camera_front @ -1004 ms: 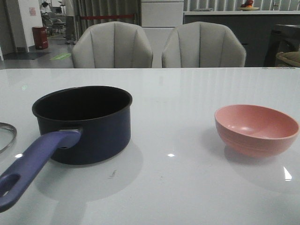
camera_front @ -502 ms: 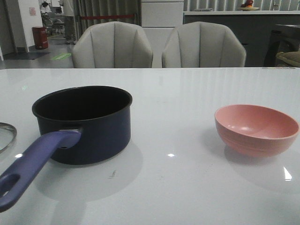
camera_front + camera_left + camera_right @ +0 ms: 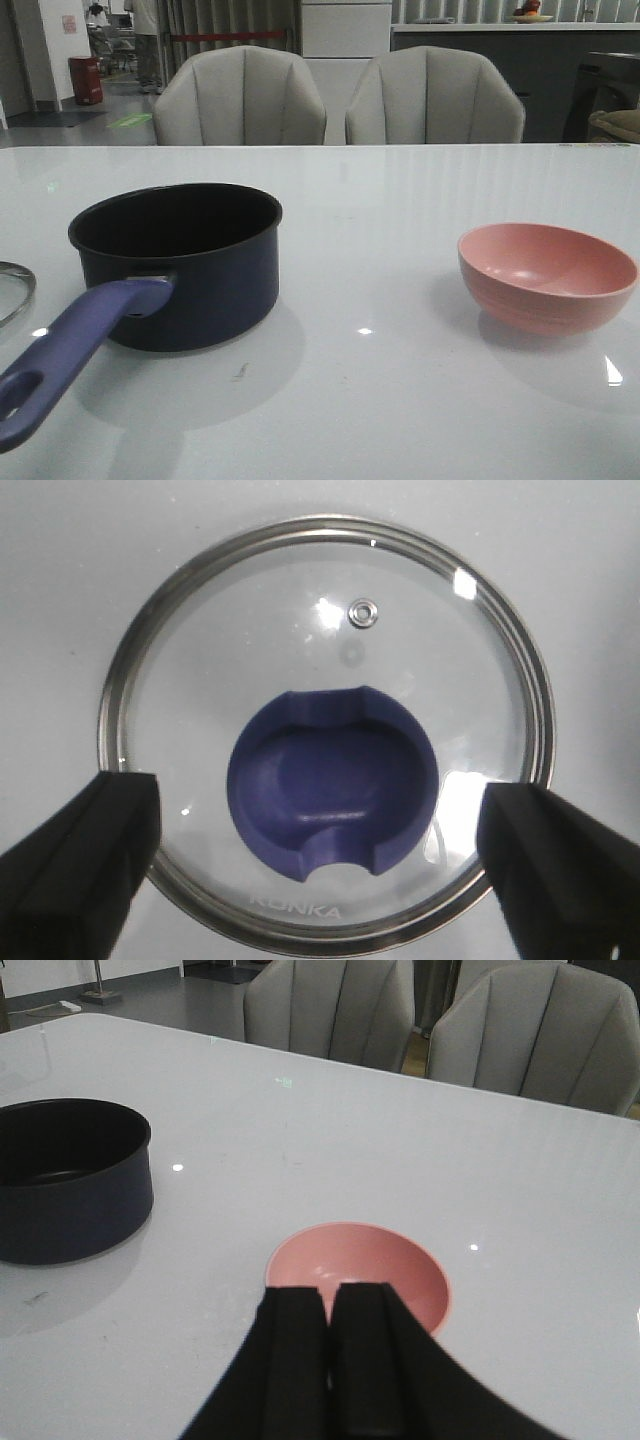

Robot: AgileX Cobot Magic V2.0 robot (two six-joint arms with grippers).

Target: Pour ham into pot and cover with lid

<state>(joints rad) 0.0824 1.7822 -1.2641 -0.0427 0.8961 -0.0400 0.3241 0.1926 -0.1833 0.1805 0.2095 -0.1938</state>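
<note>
We see the pot (image 3: 178,262) standing upright on the white table (image 3: 400,400), on the left half in the front view. Its inside is black, and its purple handle (image 3: 70,355) points toward the camera and to the left, with the hole at its end near the frame's lower left corner. We see nothing inside the pot from this angle.

The pink bowl (image 3: 547,275) sits well apart from the pot, on the right half of the table. From the right wrist view we look into the bowl (image 3: 360,1265); the part of its inside that we see looks plain pink, and the near part is hidden behind the gripper. We cannot make out the ham in any view.

The lid (image 3: 325,745) lies flat on the table, knob up. In the front view only a sliver of its steel rim (image 3: 14,290) shows at the left edge, beside the pot's handle. In the left wrist view we read the white KONKA lettering near the rim and note a small steam vent (image 3: 362,611) in the glass. The blue notched knob (image 3: 333,777) sits at the centre.

The left gripper (image 3: 320,855) is spread wide, one black finger (image 3: 75,860) on each side of the lid, neither touching the knob.

The right gripper (image 3: 330,1360) has its two fingers pressed together with nothing between them, above the near edge of the bowl.

Two grey chairs (image 3: 240,95) stand behind the table.
</note>
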